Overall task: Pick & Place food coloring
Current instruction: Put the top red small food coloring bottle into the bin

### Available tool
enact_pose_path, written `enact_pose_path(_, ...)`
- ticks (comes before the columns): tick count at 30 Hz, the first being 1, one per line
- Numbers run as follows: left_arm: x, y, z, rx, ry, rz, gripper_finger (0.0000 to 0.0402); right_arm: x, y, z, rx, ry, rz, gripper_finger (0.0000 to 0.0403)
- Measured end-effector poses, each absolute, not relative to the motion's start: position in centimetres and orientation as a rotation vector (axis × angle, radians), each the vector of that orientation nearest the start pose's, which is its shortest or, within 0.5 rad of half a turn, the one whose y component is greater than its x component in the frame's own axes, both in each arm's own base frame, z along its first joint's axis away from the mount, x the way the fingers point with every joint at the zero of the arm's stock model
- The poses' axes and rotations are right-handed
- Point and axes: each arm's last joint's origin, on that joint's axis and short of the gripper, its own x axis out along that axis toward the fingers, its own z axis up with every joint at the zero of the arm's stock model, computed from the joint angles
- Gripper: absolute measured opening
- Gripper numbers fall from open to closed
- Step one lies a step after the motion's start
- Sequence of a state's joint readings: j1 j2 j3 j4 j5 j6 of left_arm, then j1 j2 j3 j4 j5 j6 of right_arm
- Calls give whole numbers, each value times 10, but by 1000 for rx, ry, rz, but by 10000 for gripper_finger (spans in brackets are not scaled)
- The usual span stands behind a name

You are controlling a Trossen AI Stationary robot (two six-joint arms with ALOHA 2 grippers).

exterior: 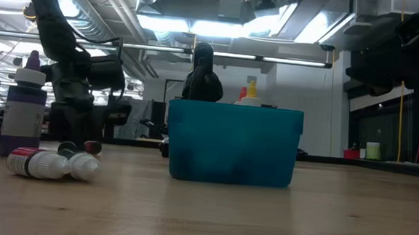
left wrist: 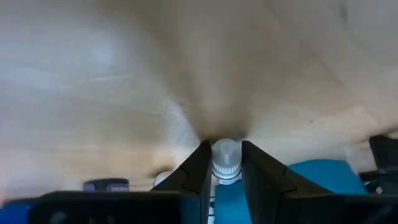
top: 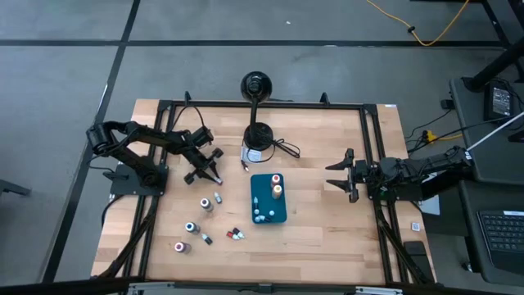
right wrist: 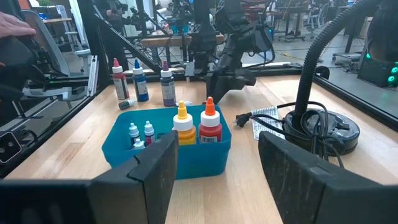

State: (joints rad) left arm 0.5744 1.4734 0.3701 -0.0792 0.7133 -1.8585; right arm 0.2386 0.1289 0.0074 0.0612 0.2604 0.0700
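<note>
My left gripper hangs over the table's left half, left of the teal tray, and is shut on a tiny food coloring bottle with a white ribbed cap. Several other small bottles stand or lie on the wood nearer the front edge; four lie on their sides. In the tray stand an orange-capped bottle, a red one and a few tiny ones. My right gripper waits open at the table's right side. My left gripper pinches the small bottle at its white ribbed cap, one finger on each side. The fingers point down at the wood from above. A bluish body reaches back between them. Whether the bottle is off the table, I cannot tell.
A black lamp base with coiled cable and a paper tag lie behind the tray. Taller bottles stand on the left side. Black frame rails edge the table. Bare wood lies between tray and right gripper.
</note>
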Motion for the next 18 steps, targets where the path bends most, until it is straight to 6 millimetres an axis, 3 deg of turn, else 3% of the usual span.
enact_pose_path(9,187,113,111,-2029,737,757,64,103,17,162,55,58,-23,223)
enact_pose_path(14,208,129,148,-1745,662,549,63,103,17,162,55,58,-24,223)
enact_pose_path(18,230,134,194,-1489,579,368,63,103,17,161,55,58,-24,223)
